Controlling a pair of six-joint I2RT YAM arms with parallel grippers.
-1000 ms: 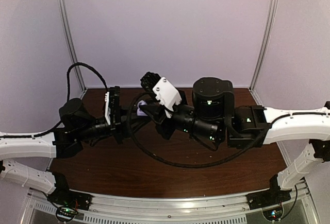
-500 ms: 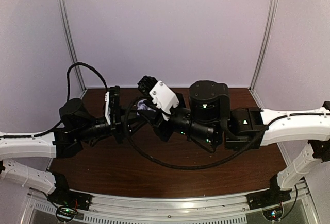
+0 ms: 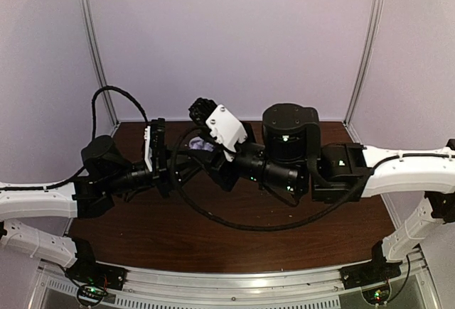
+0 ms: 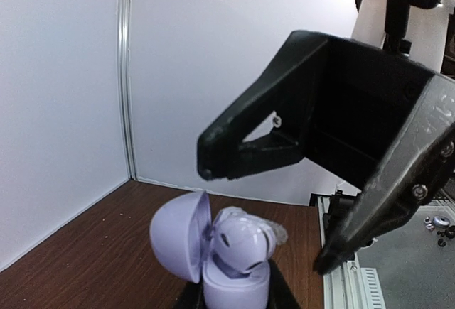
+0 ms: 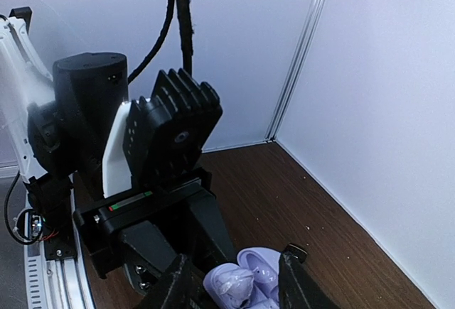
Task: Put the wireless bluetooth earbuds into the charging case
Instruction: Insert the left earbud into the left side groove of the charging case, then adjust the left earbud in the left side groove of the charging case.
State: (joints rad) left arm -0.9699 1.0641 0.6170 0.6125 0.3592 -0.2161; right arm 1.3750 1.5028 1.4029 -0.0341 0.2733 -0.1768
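Observation:
A lavender charging case (image 4: 234, 284) stands upright with its lid (image 4: 178, 234) swung open to the left. My left gripper (image 4: 236, 300) is shut on the base of the case, its dark fingers showing on either side at the bottom edge. One lavender earbud (image 4: 249, 241) with a clear tip sits tilted in the top of the case. My right gripper (image 4: 266, 217) hangs open just above it, fingers spread wide and touching nothing. In the right wrist view the case (image 5: 259, 270) and earbud (image 5: 231, 284) lie between the right gripper's (image 5: 236, 256) parted fingers. No other earbuds are in view.
Both arms meet over the middle of the brown wooden table (image 3: 142, 231). A black cable (image 3: 234, 224) loops below them. White walls (image 3: 234, 39) close the back and sides, and an aluminium rail (image 3: 234, 280) runs along the near edge.
My right gripper has opened and let go of the earbud, which stays in the case. Its wrist has stayed in about the same place. The left arm has not moved.

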